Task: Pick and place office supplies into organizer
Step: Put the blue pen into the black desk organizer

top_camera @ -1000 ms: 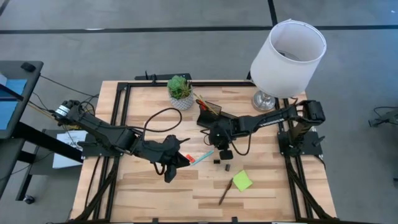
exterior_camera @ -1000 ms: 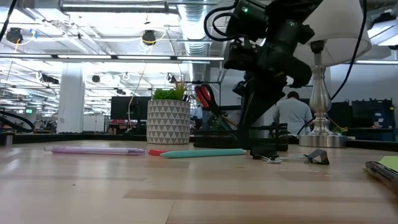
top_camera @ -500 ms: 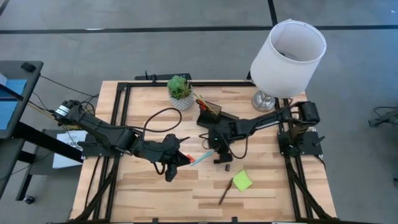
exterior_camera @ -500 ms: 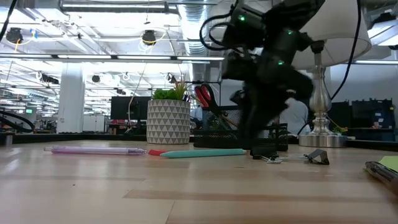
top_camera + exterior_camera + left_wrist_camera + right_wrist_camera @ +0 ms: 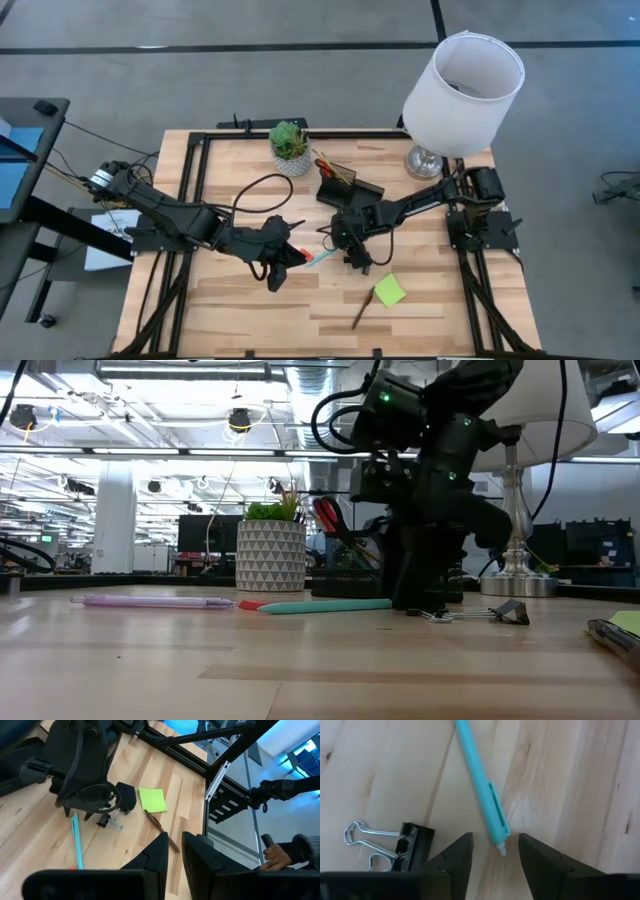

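- Target item: teal pen, lying flat on the wooden table near its middle, its clicker end pointing toward the right gripper.
- Handling judgement: the pen looks light, stiff and slim, with a smooth barrel that may roll or slip. Best hold is across the barrel near its midpoint, clear of the clip, so it does not pivot when lifted.
- Right gripper state: fingers spread apart and holding nothing; the pen's clicker end sits in the gap between them, just above the tabletop.
- Nearby item: black binder clip lies just beside the pen's clicker end, apart from it. It could be caught by the closing fingers.
- Left gripper: jaws nearly together, nothing visibly held, waiting left of centre.
- Destination: black organizer stands beyond the pen, near the plant pot.
- Change from one second earlier: the right arm has come down and moved toward the pen end, and its fingers have widened.
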`<action>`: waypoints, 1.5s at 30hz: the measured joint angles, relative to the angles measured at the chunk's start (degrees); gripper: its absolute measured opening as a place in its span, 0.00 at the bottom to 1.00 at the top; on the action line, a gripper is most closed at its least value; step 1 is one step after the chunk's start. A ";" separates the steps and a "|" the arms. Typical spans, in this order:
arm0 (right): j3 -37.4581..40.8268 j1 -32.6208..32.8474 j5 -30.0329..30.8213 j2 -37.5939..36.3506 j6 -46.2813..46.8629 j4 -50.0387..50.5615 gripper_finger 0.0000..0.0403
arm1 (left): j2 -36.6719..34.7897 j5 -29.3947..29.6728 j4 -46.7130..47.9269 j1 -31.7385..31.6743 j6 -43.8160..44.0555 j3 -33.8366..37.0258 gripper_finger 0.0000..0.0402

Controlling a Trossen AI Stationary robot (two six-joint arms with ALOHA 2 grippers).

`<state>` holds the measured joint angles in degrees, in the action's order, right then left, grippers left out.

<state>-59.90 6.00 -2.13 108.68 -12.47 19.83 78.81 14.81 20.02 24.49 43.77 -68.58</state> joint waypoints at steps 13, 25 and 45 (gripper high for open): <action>-0.15 -0.95 -7.78 1.84 0.70 -0.04 0.15 | 0.00 0.00 0.01 0.02 0.20 0.00 0.11; -0.16 -0.02 -5.01 1.84 0.39 0.51 0.17 | 3.00 2.40 9.47 -0.15 2.39 0.48 0.11; -0.02 1.39 -5.38 1.92 8.64 -1.32 0.06 | 30.94 2.48 -4.12 -6.12 -7.25 0.46 0.47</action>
<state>-59.92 7.39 -7.51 110.61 -3.83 18.51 109.75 17.29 15.90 18.37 36.52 -68.12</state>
